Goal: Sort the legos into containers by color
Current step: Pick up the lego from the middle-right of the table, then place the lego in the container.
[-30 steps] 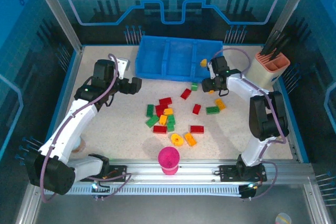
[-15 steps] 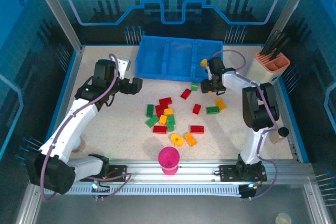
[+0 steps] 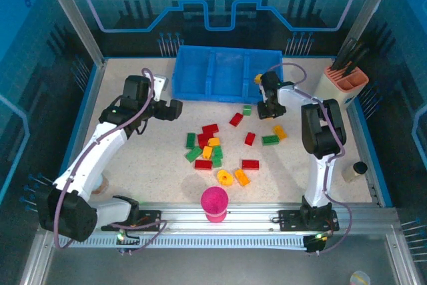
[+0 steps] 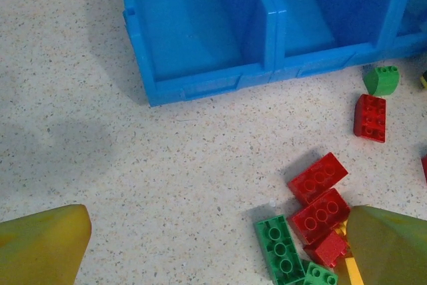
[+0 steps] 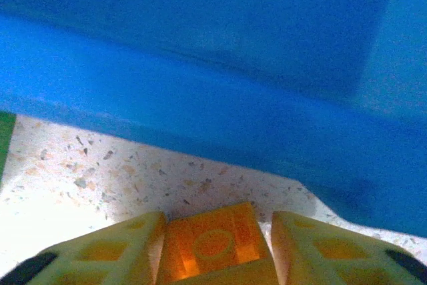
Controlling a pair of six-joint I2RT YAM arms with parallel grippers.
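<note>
— Lay where, that orange brick (image 5: 212,251)?
— On the speckled table (image 5: 100,178), just short of the front wall of the blue tray (image 5: 200,98), inside the right gripper (image 5: 215,226). Flanked by both yellow fingers (image 5: 113,251), pressed against either side as far as could be told. Not lifted yet.
— Looked like what?
— Small, squarish, glossy orange, with one round stud facing up.
— Judged to handle how?
— Light and rigid, most likely. Hard plastic, smooth enough to twist out of a loose pinch. Hardly fragile. Best taken across two flat opposite sides, low on the body, never by the stud.
— And the left gripper (image 4: 213,258)?
— Spread wide, holding nothing. Hung over the table beside red bricks (image 4: 319,195) and green bricks (image 4: 279,251), close to the tray.
— And the other legos (image 3: 213,151)?
— Scattered loose mid-table in red, green and yellow, near the tray but outside its compartments, save for one yellow piece in the right one.
</note>
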